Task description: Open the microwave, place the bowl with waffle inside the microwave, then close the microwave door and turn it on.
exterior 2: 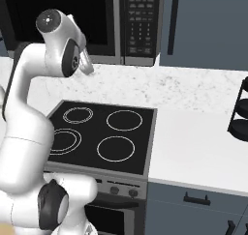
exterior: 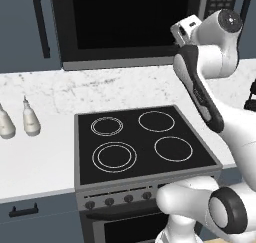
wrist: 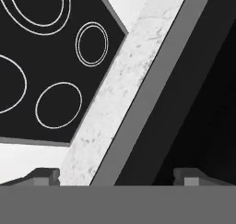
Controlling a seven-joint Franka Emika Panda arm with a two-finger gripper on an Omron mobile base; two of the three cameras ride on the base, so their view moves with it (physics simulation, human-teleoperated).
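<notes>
The microwave (exterior: 135,24) is mounted between the upper cabinets, above the black four-ring stove (exterior: 142,142), and the microwave door (exterior: 131,22) is shut, with its grey strip running along the lower edge. The keypad panel (exterior 2: 139,23) sits to the right of the door. My end effector (wrist: 117,176) hangs in front of the door's lower right part, above the stove's rear edge; its finger tips (wrist: 44,176) stand wide apart and hold nothing. Two pale bottles (exterior: 20,121) rest left of the stove, and a black rack (exterior 2: 240,113) stands far right of it.
</notes>
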